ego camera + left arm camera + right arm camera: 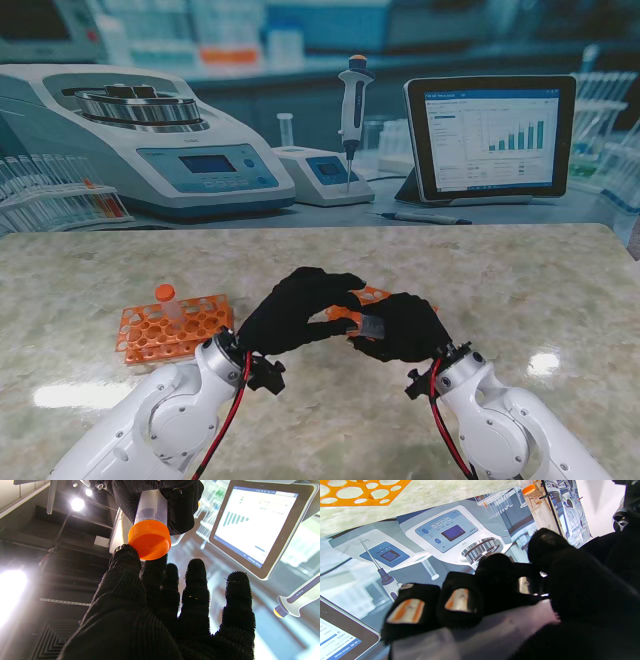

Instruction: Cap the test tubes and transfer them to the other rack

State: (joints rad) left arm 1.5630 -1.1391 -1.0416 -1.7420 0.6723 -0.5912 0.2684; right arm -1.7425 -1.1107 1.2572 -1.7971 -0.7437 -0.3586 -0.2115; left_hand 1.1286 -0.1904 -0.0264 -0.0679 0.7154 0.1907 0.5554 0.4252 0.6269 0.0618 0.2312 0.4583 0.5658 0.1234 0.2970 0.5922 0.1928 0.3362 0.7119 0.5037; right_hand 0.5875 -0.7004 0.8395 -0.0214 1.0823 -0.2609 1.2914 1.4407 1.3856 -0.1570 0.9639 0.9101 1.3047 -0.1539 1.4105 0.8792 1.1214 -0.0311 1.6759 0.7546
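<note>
Tube: a clear test tube (151, 507) is being held above the table between the two hands, near me and mid-table; in the stand view only a small clear sliver (372, 327) is showing between the black gloves.
Cap: an orange cap (149, 540) is sitting on the tube's end, facing the left wrist camera; whether it is fully seated I cannot tell.
Right hand: the right hand (405, 328) is wrapping its fingers (460, 597) around the tube body, clamped on it; the tube itself is showing only as a blurred pale mass in the right wrist view.
Left hand: the left hand (298, 310) is touching the cap with thumb and forefinger tips (126, 555); the other fingers are spreading apart, not on anything.
Left rack: an orange rack (172, 330) is lying on the table to the left, with one capped tube (166, 298) standing in it.
Right rack: a second orange rack (372, 295) is lying mostly hidden behind the hands; its contents are not showing.
Table: the marbled table (520, 290) is running out to a printed lab backdrop (320, 110).
</note>
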